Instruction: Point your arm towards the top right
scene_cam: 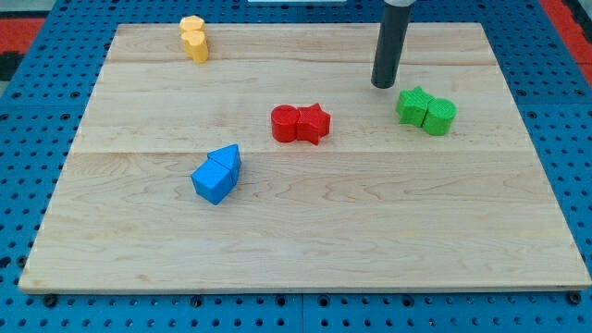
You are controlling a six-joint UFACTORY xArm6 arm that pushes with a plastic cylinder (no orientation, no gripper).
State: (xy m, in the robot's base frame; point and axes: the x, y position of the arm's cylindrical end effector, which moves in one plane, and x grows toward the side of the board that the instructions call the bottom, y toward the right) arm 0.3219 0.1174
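Observation:
My tip [383, 85] is the lower end of a dark rod that comes down from the view's top edge, right of centre. It stands on the wooden board [305, 250] just up and left of the two green blocks, a star-like one [413, 104] and a rounder one [440, 116], which touch each other. It is apart from them. A red round block [285, 123] and a red star block [314, 123] sit together at the board's centre, down and left of the tip.
Two yellow blocks [194, 38] stand together near the board's top left. Two blue blocks, a triangle-like one [227, 158] and a cube [212, 182], touch at left of centre. A blue pegboard [28, 139] surrounds the board.

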